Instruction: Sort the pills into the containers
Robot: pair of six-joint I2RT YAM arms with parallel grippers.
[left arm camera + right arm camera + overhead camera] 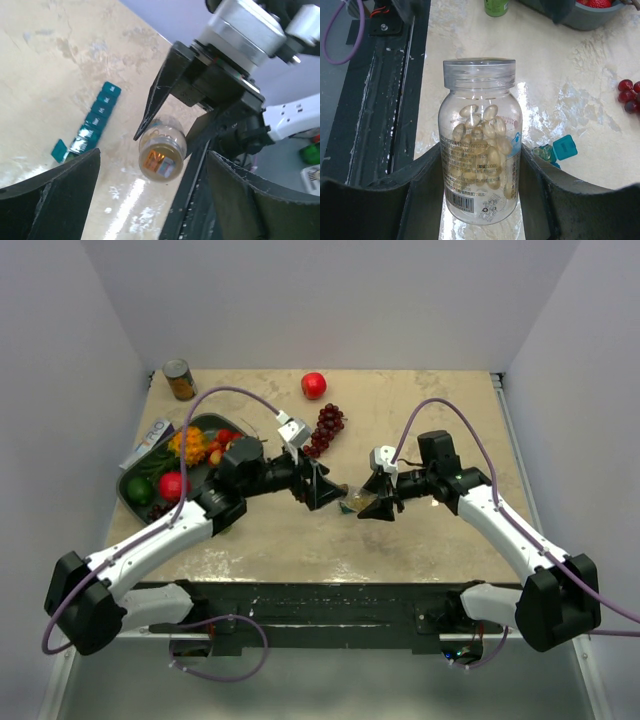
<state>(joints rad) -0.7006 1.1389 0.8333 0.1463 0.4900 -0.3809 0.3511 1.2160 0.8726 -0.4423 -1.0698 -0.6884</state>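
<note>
Clear plastic pill bottle (pixel 480 150), amber softgels (pixel 485 135), gripped by right tool (pixel 480 172). Left tool (pixel 155 165) spread wide. Teal segmented pill organiser (pixel 95 122).

White arms (pixel 150 545), purple cables (pixel 440 403), black left hand (pixel 320 490) and right hand (pixel 378 506).

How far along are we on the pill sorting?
Done: one end lid of the organiser is open. In hand: the right tool grips the capsule bottle, cap on; the left tool is open beside it. Left: uncap, then fill compartments; I cannot tell whether any are filled.
</note>
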